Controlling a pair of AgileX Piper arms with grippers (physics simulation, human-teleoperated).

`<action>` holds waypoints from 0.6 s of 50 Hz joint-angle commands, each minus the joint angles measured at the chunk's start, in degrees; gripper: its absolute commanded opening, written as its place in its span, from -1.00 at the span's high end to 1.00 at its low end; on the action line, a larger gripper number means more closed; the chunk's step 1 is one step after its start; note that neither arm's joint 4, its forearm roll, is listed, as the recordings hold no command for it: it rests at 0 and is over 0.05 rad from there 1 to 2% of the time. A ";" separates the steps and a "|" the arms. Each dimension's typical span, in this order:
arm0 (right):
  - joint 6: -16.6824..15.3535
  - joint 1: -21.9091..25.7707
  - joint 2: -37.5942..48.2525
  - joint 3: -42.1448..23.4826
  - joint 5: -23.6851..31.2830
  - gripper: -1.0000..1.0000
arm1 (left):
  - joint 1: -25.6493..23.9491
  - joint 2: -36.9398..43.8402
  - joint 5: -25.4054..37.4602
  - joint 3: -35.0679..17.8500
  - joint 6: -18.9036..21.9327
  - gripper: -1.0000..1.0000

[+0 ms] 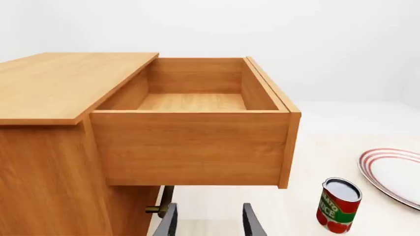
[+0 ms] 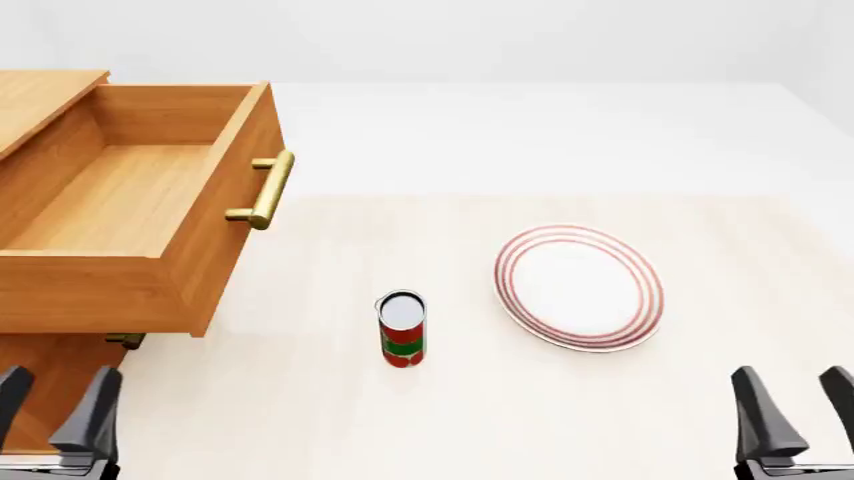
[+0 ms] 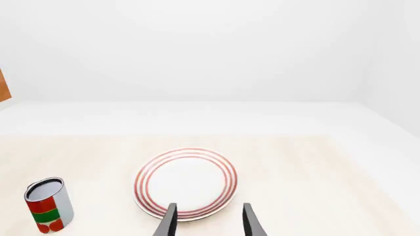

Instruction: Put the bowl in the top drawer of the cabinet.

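Standing pulled out from the cabinet [image 2: 40, 100], the top drawer [image 2: 127, 215] shows only bare wood inside, and I cannot find the bowl in any view.

My left gripper [image 2: 54, 405] hangs low at the near left beside the cabinet front, fingers spread and holding nothing; my right gripper [image 2: 794, 405] hangs at the near right over the table [image 2: 400, 420], fingers likewise apart and holding nothing. A red-ringed plate [image 2: 581, 287] lies flat right of centre, and a tomato can [image 2: 402, 328] stands upright between it and the drawer (a lower brass handle [image 1: 162, 204] peeks out beneath).
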 commanded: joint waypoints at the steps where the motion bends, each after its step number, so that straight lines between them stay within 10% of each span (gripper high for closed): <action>1: -0.02 -0.02 0.17 -0.01 -0.10 -1.00 | -0.07 0.44 -0.31 -0.15 0.14 -1.00; 19: -0.18 -0.38 0.06 0.02 0.04 -1.00 | -1.71 -0.10 -0.53 -0.52 2.07 -1.00; 21: -0.19 -0.38 0.04 0.02 0.06 -1.00 | -1.85 -0.11 -0.08 -0.89 0.95 -1.00; 22: -0.21 -0.31 0.09 -1.41 1.32 -1.00 | -3.30 -0.15 -14.63 -0.08 -11.11 -1.00; 23: -0.19 -0.38 0.03 0.02 0.08 -1.00 | -2.15 -0.13 -0.29 -1.05 0.94 -1.00; 30: -0.19 -0.36 0.03 0.02 0.07 -1.00 | -2.73 -0.12 0.24 -1.11 0.81 -1.00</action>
